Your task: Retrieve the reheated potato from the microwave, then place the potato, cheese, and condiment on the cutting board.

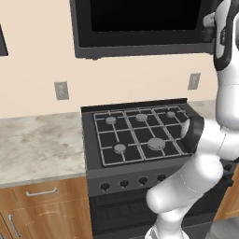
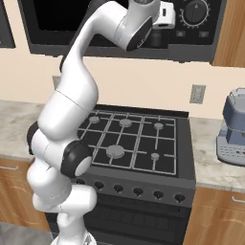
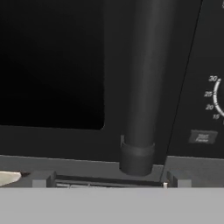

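- Microwave (image 1: 140, 28): black box mounted on the wall above the stove (image 1: 135, 135), door closed, dark glass showing nothing of the inside.
- Handle (image 3: 142, 87): dark vertical bar on the microwave door, between the glass and the control panel; in the hand view it stood close ahead, its lower end cap just above the door's bottom edge.
- Knob (image 2: 195, 12): round dial on the control panel at the microwave's right side, with small buttons beneath it; part of its numbered scale showed at the right edge of the hand view.
- Pincer (image 2: 165, 15): raised to the microwave front, level with the handle and just left of the knob; its jaws stood fully apart and held nothing.
- Arm: rose from the base in front of the stove and bent upward to the microwave.
- Stove: black, with grey grates and burners, a row of knobs along its front edge.
- Bench (image 1: 37, 144): pale marbled top on either side of the stove, over wooden cabinets.
- Coffee machine (image 2: 233, 129): grey, on the bench right of the stove.
- Outlets (image 1: 61, 90): grey plates on the beige wall behind the bench.
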